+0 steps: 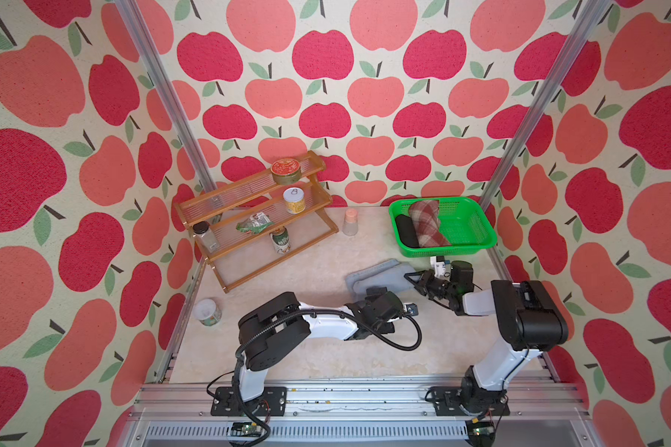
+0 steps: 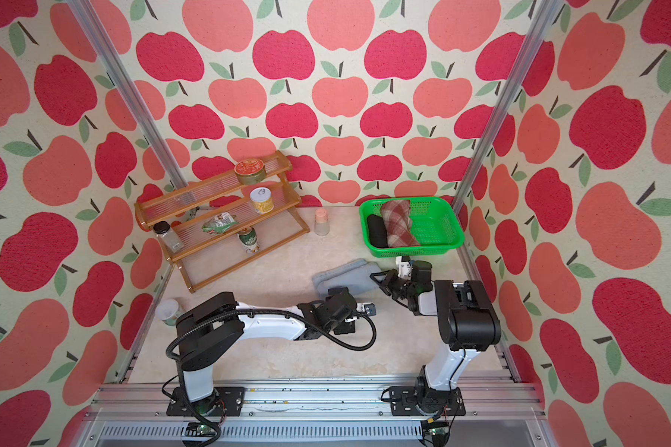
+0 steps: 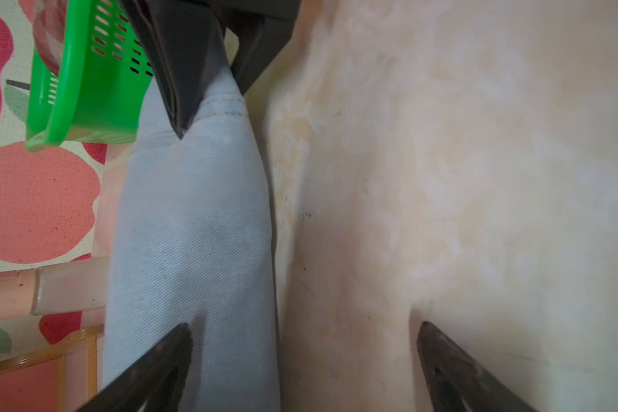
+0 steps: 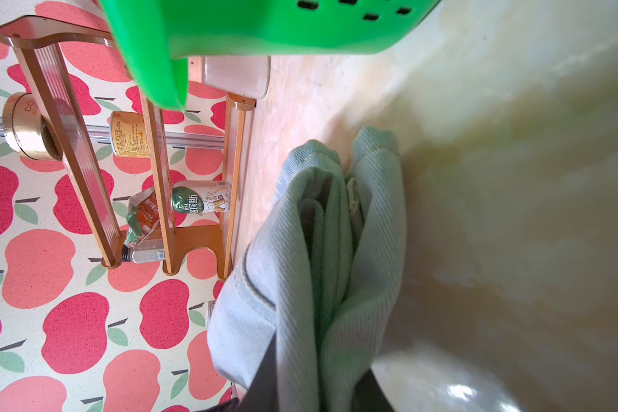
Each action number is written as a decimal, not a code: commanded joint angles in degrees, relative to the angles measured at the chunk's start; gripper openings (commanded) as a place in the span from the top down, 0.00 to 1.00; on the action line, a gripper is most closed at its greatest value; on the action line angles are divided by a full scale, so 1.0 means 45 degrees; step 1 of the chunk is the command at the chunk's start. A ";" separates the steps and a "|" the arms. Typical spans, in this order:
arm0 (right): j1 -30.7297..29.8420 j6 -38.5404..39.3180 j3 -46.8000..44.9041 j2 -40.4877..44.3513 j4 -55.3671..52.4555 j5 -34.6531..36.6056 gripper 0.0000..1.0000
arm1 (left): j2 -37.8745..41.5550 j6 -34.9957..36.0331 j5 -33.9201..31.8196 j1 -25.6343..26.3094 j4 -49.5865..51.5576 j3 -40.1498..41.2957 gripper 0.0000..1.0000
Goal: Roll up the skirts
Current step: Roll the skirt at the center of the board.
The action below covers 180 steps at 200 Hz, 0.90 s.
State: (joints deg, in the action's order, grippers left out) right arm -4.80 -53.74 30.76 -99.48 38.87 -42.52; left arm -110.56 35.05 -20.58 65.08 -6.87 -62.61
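The light blue denim skirt (image 1: 380, 275) lies as a folded, rolled bundle on the table, in front of the green basket (image 1: 466, 226). My right gripper (image 1: 413, 278) is shut on the bundle's right end; in the right wrist view the denim (image 4: 318, 249) fills the space between the fingers. My left gripper (image 3: 305, 330) stands open at the bundle's near side. One of its fingers (image 3: 157, 371) is over the denim (image 3: 193, 221), the other over bare table. The rolled black skirt (image 1: 405, 231) and plaid skirt (image 1: 427, 224) lie in the basket.
A wooden tiered rack (image 1: 248, 236) with cans and a packet stands at the back left. A pink-capped bottle (image 1: 350, 222) stands between the rack and the basket. A small tub (image 1: 207, 311) sits near the left wall. The basket's front rim is close behind my right gripper.
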 commanded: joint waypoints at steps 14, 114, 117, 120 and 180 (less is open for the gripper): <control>0.0093 0.0432 0.0258 0.0299 -0.0627 0.0148 0.82 | -0.1148 0.1147 -0.2347 -0.0036 0.0028 -0.0992 0.01; 0.0442 0.0898 0.0829 0.0343 -0.1614 -0.0237 0.79 | -0.4343 0.0317 -0.4045 -0.0296 0.2985 -0.3053 0.66; 0.0461 0.0915 0.0848 0.0348 -0.1652 -0.0223 0.78 | -0.4363 0.0224 -0.3982 -0.0330 0.3148 -0.3117 0.68; 0.0480 0.0929 0.0858 0.0349 -0.1696 -0.0251 0.78 | -0.4367 0.0132 -0.3926 -0.0349 0.3280 -0.3169 0.69; 0.1019 0.1028 0.1087 0.1160 -0.2492 -0.0298 0.42 | -0.3272 -0.3032 0.0998 -0.1410 0.5860 -0.3884 0.69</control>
State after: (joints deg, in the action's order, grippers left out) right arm -1.87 -50.54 34.00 -97.82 30.46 -43.99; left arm -124.14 31.14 -34.04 62.33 2.57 -81.58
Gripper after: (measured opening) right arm 0.541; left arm 0.277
